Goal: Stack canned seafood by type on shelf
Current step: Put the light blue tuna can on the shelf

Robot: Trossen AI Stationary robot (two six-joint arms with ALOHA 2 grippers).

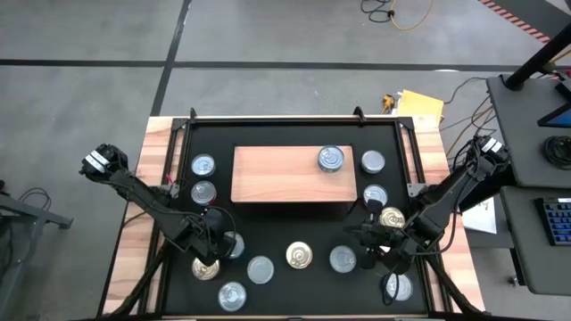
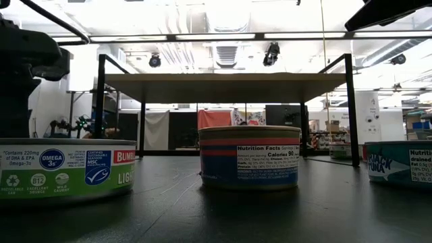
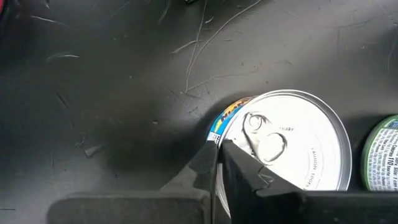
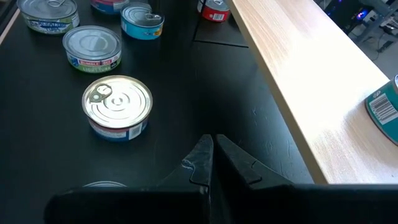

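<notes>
The light-wood shelf [image 1: 281, 176] stands at the middle of the black mat, and one silver-lidded can [image 1: 331, 160] rests on its right part. Several more cans of seafood sit flat on the mat around it, among them a gold-lidded one [image 1: 299, 256]. My left gripper [image 1: 223, 242] is shut at the front left, pointing steeply down at a silver-lidded can with a blue and yellow label [image 3: 286, 146]. My right gripper [image 4: 212, 146] hangs shut above the mat at the front right of the shelf, holding nothing; a gold-lidded can [image 4: 117, 106] lies ahead of it. My left gripper meets the blue-and-yellow can at its rim [image 3: 216, 134] from above, slanting down. One finger [image 3: 245, 174] lies over the lid's edge, the other outside the wall. Whether the rim is between them I cannot tell. The can stands flat on the mat.
A green-labelled can [image 3: 380, 152] stands close beside the can at my left gripper. In the low view a green-labelled can [image 2: 64, 172], a blue and red one [image 2: 250, 156] and a teal one [image 2: 401, 162] line the near side. Bare mat lies between the shelf and the front row.
</notes>
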